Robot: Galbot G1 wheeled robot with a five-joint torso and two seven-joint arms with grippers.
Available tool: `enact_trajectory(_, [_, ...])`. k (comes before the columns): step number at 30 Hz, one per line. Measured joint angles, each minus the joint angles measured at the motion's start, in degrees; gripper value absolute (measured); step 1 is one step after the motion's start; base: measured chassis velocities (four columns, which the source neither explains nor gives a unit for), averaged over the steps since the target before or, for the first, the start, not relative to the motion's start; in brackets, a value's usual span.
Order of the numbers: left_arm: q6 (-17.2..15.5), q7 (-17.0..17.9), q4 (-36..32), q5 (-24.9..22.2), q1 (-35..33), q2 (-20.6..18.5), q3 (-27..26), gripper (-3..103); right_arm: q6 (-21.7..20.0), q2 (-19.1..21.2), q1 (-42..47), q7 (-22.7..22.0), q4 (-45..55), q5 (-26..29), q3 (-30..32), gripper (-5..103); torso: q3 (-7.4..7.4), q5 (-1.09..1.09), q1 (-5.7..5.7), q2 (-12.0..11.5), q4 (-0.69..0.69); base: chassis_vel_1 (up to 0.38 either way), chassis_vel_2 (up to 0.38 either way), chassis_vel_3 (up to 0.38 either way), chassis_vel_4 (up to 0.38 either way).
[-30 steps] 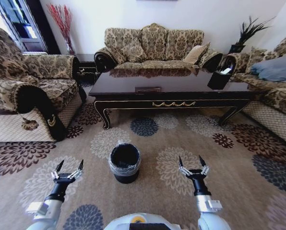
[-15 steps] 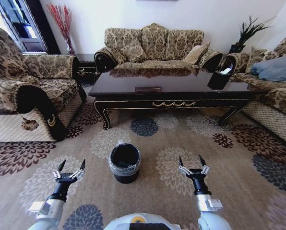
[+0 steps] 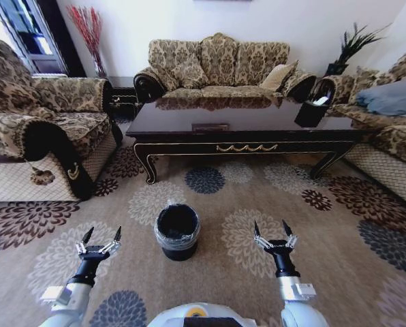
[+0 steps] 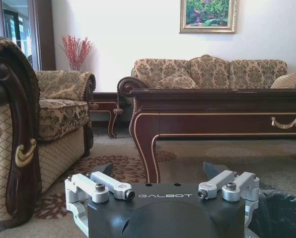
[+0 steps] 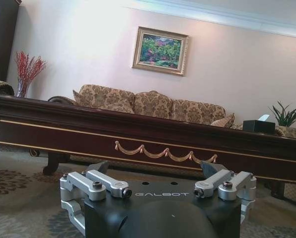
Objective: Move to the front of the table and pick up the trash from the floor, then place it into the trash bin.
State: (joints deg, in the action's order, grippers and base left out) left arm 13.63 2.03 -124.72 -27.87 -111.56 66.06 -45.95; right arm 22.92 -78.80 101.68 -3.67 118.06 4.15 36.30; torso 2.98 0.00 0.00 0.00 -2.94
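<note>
Two grippers: we see both with fingers spread, holding nothing.
Left gripper: well above the floor, left of the trash bin.
Right gripper: right of the bin, equally near.
Trash bin: black, lined, standing on the carpet before the table.

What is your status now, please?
Left gripper and right gripper open, empty, well above carpet. Trash bin between them. Coffee table ahead.
</note>
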Motion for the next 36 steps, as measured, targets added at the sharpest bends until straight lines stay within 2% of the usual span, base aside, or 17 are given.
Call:
enact_trajectory(11, [-0.03,0.00,0.01,0.00,0.01,0.00,0.01,100,-0.02,0.01,0.01,0.00,0.00,0.01,-0.01,100,0.00,0.00,0.00,0.00,0.00,0.107,-0.100,-0.101,0.109])
enact_trajectory(36, [-0.04,0.00,0.02,-0.01,0.01,-0.01,0.01,100,-0.02,0.01,0.01,-0.01,0.00,0.01,-0.01,100,-0.01,0.00,0.00,0.00,0.00,0.179,-0.176,-0.174,0.173])
